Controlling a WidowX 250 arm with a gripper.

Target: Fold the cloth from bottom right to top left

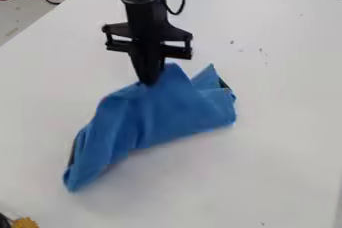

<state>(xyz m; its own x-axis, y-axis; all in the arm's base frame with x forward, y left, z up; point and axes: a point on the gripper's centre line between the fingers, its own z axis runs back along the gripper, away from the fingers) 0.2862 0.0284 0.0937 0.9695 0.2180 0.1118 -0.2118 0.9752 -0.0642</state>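
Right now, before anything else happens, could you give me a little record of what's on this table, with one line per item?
cloth: blue cloth, rumpled, stretching from lower left to upper right
cloth peaks: one beside the claw, another farther right
claw: shut on the cloth's upper edge
fold: looks unfinished, no neat flat shape
surface: white table
lower left corner: part of a yellow-orange thing, too cut off to name

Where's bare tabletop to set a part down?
Best: white tabletop below and right of the blue cloth. Also left of the cloth, up to the table's slanted left edge. Upper right has a few small specks. Crowded: the cloth's upper edge, where the gripper is, and the bottom-left corner, by a yellow object.
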